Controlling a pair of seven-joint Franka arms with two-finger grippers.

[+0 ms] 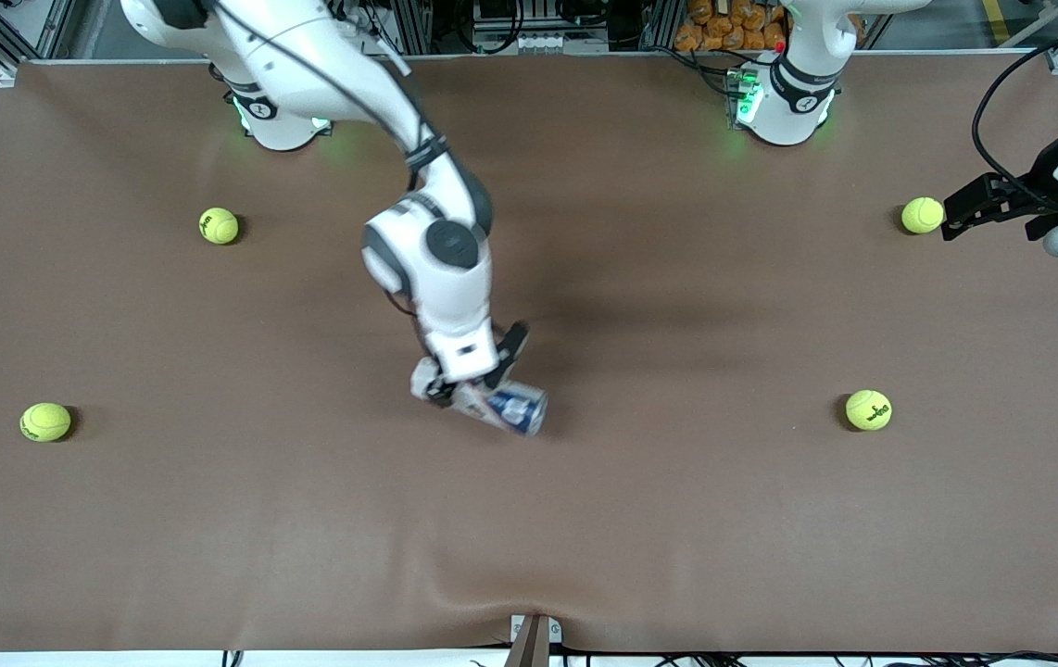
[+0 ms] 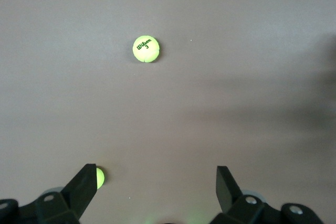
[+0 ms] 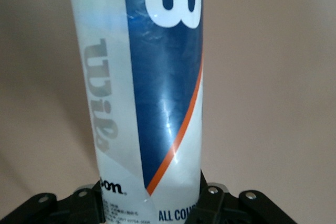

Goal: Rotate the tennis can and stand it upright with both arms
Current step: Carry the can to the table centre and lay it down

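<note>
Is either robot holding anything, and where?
The right pincer grips the clear blue-and-white labelled tennis can near one end; the left pincer holds nothing.

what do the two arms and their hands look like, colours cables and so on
Both arms are glossy white, jointed, with grey round joint caps. The right arm carries a black cable along its links. Bases glow green. The left hand and right hand are black, with two fingers each and small silver screws.

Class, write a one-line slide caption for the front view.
Right gripper holding the tennis can above mid-table; left gripper waits open beside a tennis ball.
</note>
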